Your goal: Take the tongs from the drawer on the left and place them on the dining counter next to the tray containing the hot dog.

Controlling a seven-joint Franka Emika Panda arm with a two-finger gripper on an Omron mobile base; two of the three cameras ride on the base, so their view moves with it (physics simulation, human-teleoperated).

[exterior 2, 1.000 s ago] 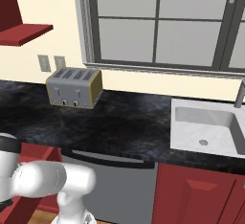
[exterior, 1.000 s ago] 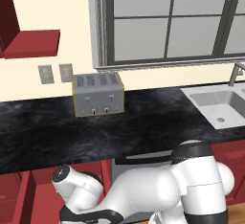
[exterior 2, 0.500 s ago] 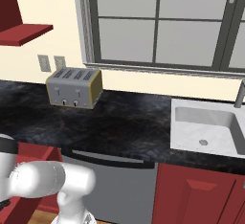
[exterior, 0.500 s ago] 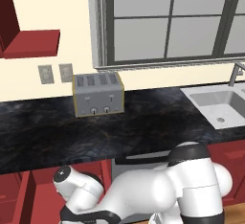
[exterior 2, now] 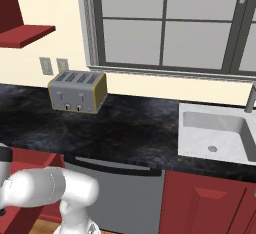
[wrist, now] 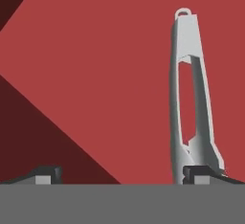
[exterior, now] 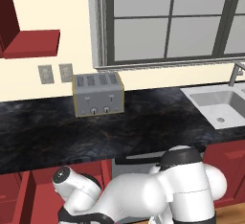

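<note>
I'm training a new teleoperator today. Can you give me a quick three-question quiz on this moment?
1. True or false: the gripper is shut on the tongs.
2. In the hand view, the tongs lie on: A) a red drawer floor, B) black stone, C) the sink basin.
3. Which appliance stands on the counter beneath the wall outlets?

Key: 1 false, the jaws stand open. 2 A. 3 the toaster.
</note>
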